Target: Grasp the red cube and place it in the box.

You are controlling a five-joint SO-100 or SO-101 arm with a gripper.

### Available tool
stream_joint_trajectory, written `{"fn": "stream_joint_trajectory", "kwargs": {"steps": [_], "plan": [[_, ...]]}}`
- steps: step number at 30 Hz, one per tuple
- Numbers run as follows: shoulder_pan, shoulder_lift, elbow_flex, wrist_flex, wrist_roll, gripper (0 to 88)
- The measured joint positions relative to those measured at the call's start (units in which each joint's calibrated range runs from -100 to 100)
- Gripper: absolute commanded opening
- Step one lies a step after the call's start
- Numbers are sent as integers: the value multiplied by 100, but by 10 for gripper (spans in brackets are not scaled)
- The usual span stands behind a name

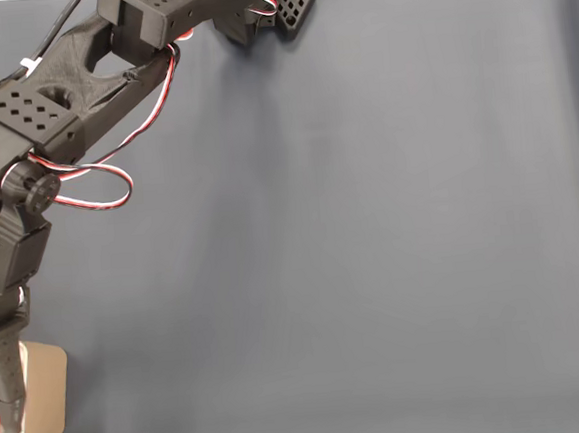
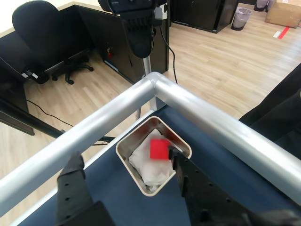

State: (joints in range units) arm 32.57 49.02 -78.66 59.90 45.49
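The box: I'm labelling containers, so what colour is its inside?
White inside the box, with a pale rim; the wrist view shows it best, red cube over it.

Office room beyond a dark-blue worktop

In the fixed view the worktop is a plain dark blue-grey cloth under even light. The wrist view shows a silver metal rail bent around its corner, a light wood-plank floor, a black office chair, dark desks, a waste bin, a cardboard box, and red tape on the floor.
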Motion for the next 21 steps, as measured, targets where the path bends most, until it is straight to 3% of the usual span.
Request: {"fn": "stream_joint_trajectory", "kwargs": {"steps": [21], "plan": [[0,0,-18,0,-68,450]]}}
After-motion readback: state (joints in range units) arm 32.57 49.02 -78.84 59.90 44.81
